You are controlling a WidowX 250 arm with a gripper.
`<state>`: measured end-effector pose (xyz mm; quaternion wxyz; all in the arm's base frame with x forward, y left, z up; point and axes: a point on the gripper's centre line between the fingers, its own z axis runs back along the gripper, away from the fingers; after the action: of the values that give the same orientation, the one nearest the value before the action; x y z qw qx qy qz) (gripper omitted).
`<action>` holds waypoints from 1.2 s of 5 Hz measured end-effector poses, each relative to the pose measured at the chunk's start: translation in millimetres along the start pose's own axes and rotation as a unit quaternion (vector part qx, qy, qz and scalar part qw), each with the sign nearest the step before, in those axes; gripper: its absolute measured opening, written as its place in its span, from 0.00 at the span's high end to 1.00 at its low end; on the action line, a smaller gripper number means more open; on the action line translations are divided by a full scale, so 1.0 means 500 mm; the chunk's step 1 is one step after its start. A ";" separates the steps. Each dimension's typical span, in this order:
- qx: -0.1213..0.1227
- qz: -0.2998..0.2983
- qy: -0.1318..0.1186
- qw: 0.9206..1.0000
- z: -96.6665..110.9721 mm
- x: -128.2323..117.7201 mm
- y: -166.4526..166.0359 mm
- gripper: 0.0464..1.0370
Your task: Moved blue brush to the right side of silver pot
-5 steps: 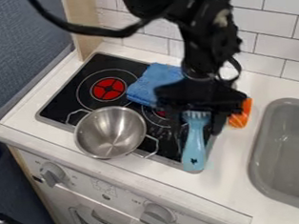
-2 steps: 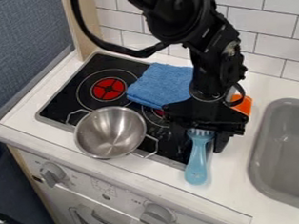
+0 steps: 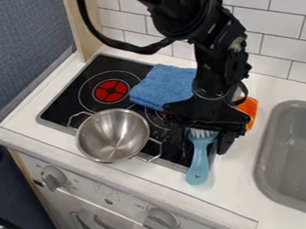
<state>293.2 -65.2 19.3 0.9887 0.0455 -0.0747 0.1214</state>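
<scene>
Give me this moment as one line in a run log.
blue brush: right of silver pot | gripper: at brush's bristled end | pot: on stove | blue cloth: on stove

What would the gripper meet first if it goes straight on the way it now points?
Likely the blue brush, right at the tip of the gripper, then the stove top; the height above it is unclear.

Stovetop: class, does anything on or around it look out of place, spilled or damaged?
The blue cloth lies on the black stovetop, close to the red burner, an odd place for fabric. The silver pot also juts past the stovetop's front edge. I see no spill or damage.
</scene>
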 end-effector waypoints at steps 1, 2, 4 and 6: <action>0.017 0.001 0.001 1.000 0.014 0.009 0.008 0.03; 0.024 0.015 -0.017 0.999 0.039 0.019 0.016 0.04; 0.024 0.030 -0.025 0.999 0.073 0.067 0.070 0.04; 0.025 -0.039 -0.005 0.999 0.077 0.115 0.204 0.04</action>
<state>317.8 42.5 73.8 0.9909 0.0740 -0.0748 0.0841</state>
